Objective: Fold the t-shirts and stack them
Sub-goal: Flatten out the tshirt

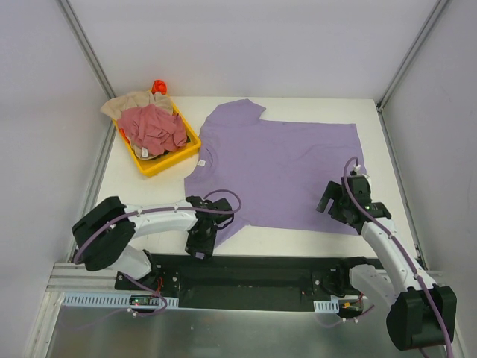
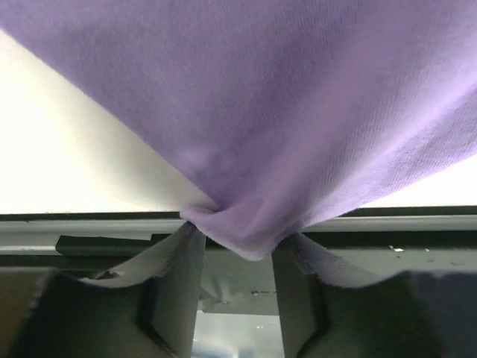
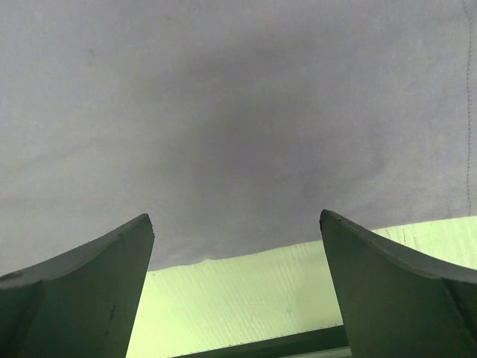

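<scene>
Pale lilac walls with grey metal posts close in a white surface [image 1: 320, 110]. On it the lavender t-shirt [image 1: 283, 164] lies spread out flat and takes up most of the middle. Its neck opening points left, with a small white neck label [image 1: 201, 162] at the collar. One sleeve reaches toward the far edge.

At the far left corner sits a yellow tray [image 1: 160, 168], turned at an angle, its near corner just beside the lavender collar. The pink-red t-shirt [image 1: 153, 127] is crumpled in the tray, and the beige t-shirt [image 1: 127, 103] is bunched behind it, spilling over the tray's far rim. A small orange-red object [image 1: 159, 86] shows behind the beige cloth; what it is cannot be told.

The left tool [image 1: 203, 242] is at the near left corner of the lavender t-shirt, close to the surface's front edge. In the left wrist view its fingers [image 2: 179, 257] pinch a gathered peak of purple cloth, which is drawn up into a point between them while the rest fans out above.

The right tool [image 1: 332, 205] sits over the near right part of the lavender t-shirt, by its hem. In the right wrist view its two fingers [image 3: 89, 276] stand spread wide with nothing between them. Flat purple cloth fills the view beyond them, and the cloth's edge and a strip of bare surface show between the tips.
</scene>
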